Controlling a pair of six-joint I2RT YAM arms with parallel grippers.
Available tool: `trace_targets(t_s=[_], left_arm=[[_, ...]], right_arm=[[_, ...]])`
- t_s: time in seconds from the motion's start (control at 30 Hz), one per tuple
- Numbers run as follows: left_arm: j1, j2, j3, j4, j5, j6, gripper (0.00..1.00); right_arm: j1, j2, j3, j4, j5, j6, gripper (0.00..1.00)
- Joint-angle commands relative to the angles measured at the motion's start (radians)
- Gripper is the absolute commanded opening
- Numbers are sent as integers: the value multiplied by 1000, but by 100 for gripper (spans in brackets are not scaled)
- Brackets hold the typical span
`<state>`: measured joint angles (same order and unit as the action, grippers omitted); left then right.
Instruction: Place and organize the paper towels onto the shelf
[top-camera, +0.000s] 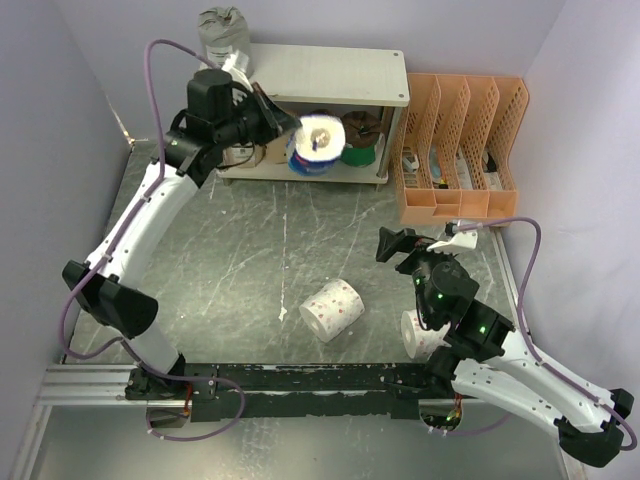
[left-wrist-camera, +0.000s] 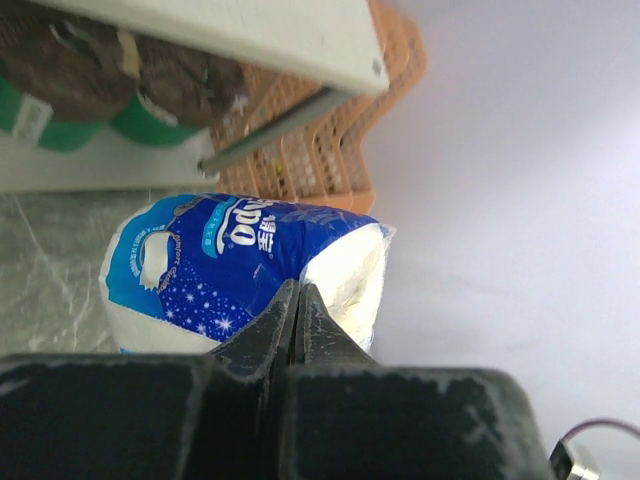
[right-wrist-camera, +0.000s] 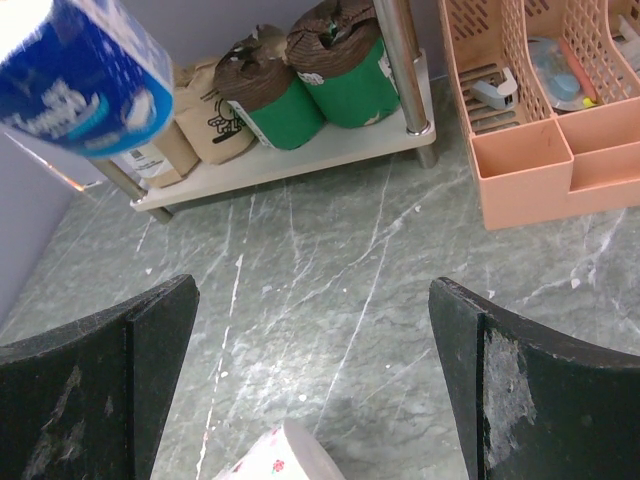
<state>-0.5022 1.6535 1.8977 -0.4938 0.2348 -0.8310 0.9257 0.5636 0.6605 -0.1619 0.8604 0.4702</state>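
Left gripper (left-wrist-camera: 298, 300): clenched, pinching the wrapper of the blue-and-white pack (left-wrist-camera: 230, 265), which hangs clear of the table (top-camera: 230, 260) just in front of the shelf (top-camera: 330, 72), level with the gap between its boards. Shelf, far edge of table: grey roll (top-camera: 222, 35) at the top board's left end; lower board carries tan kraft rolls (right-wrist-camera: 205, 115) at left and two brown-and-green rolls (right-wrist-camera: 300, 85) at right. Right gripper (right-wrist-camera: 310, 330): released, jaws wide apart, holding nothing. White dotted roll (top-camera: 332, 309): on its side, mid-table. Second dotted roll (top-camera: 420, 335): near right, partly hidden by the right arm. Orange organizer (top-camera: 460, 150): far right corner, beside the shelf.
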Motion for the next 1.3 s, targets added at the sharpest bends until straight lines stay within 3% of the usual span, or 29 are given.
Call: trace_targets(t_s=[0.0,0.53,1.27], left_arm=[[80,25,109,175,-40,-77,7],[155,242,384,356,-81,-202,7],[215,499,525,675,-182,-141,7]], right_arm=[[-5,-7,0,26,9,-10,100],[-6,21,10,27,2,-20,100],[-16,83,36,69,19,-111,100]])
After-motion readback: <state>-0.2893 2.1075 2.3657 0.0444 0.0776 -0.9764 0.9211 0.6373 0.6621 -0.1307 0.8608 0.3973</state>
